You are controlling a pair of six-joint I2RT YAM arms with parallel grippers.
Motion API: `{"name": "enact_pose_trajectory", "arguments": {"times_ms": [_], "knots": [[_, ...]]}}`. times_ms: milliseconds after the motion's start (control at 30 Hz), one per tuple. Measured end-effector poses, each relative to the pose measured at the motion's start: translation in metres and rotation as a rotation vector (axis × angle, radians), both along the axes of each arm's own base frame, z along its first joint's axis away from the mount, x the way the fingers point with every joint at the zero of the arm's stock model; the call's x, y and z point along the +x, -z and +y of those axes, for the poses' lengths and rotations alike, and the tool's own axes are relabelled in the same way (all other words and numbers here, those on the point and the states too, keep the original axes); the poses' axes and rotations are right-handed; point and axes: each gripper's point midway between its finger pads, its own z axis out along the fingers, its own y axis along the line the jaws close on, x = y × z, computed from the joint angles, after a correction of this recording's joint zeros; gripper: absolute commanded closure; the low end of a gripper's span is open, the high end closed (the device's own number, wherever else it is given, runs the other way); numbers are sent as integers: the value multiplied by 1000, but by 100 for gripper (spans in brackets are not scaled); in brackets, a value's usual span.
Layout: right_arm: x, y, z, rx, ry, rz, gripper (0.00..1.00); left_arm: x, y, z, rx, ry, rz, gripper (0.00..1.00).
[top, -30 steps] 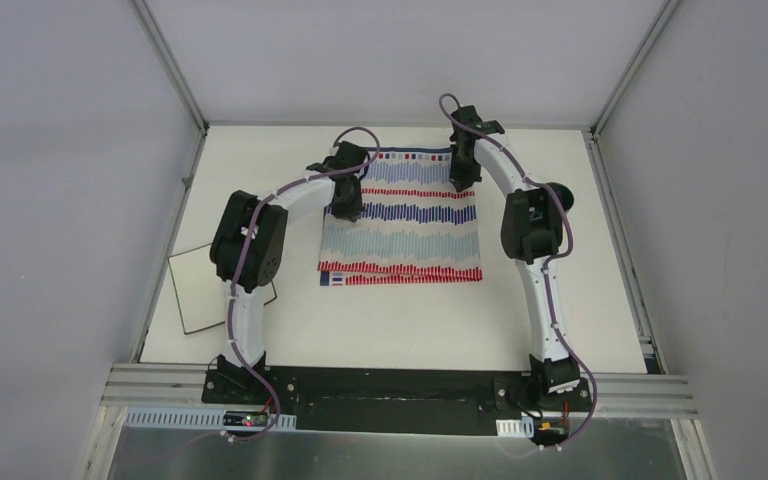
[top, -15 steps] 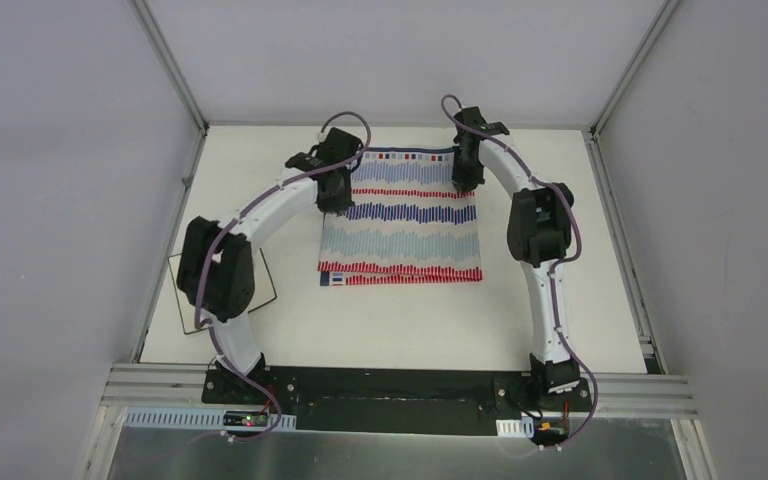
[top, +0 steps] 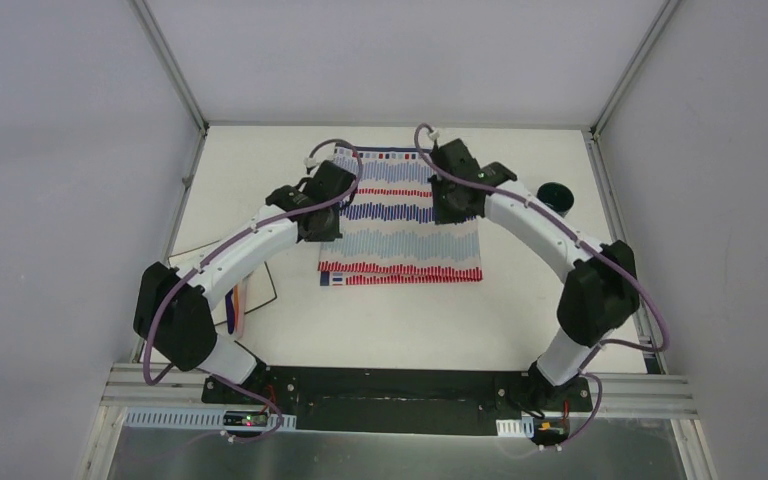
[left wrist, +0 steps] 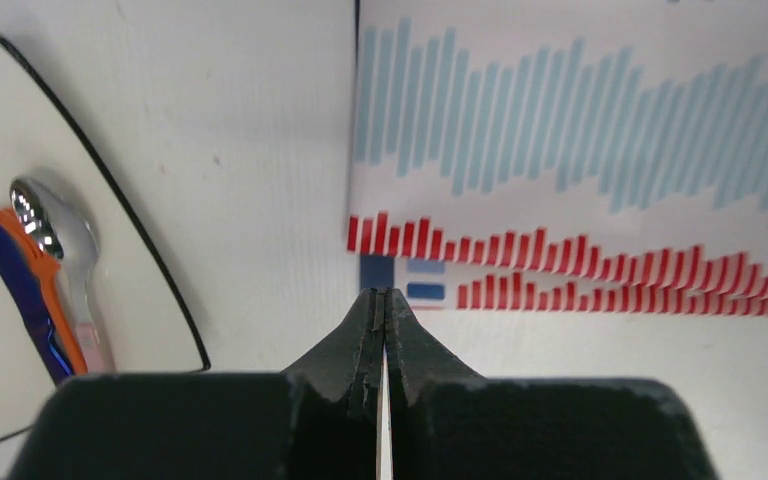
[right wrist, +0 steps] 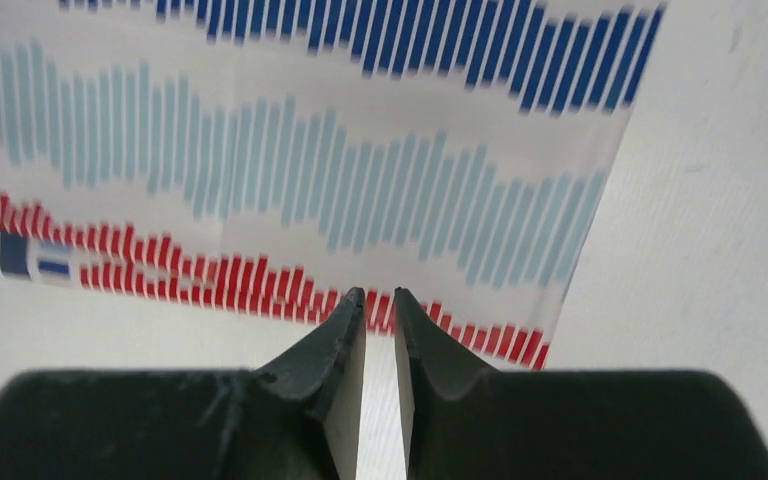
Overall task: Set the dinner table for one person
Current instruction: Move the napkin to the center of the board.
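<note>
Far to the left of the left jaws I see the white square plate (left wrist: 0, 120) with its thin black rim, lying flat on the surface (left wrist: 260, 150). On the plate rests a shiny spoon (left wrist: 48, 215), bowl pointing away from me. An orange piece (left wrist: 45, 290) and a dark blue piece (left wrist: 10, 290) lie against it, and I cannot tell what these two are.

The left jaws are pressed together with nothing between them. Just ahead of their tips lies the near left corner of the striped cloth (left wrist: 580, 130), with its small blue patch and its red band. From there the cloth spreads away ahead and to the right of them, flat on the white surface.

The right jaws stand a narrow slit apart and hold nothing. Their tips sit over the cloth's near red edge, close to its near right corner. Pale blue stripes run ahead of them, with dark blue stripes farther on. To their right is bare surface.

From above, a dark round vessel (top: 557, 193) stands on the surface beyond and to the right of the right jaws, clear of the cloth.
</note>
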Motion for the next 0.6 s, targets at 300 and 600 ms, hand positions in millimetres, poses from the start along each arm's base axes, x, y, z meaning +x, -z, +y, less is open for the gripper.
{"name": "enact_pose_trajectory", "arguments": {"times_ms": [300, 600], "knots": [[-111, 62, -33, -80, 11, 134, 75, -43, 24, 24, 38, -44, 54, 100], [-116, 63, -41, -65, 70, 89, 69, -44, 18, 30, 45, -66, 22, 100]]}}
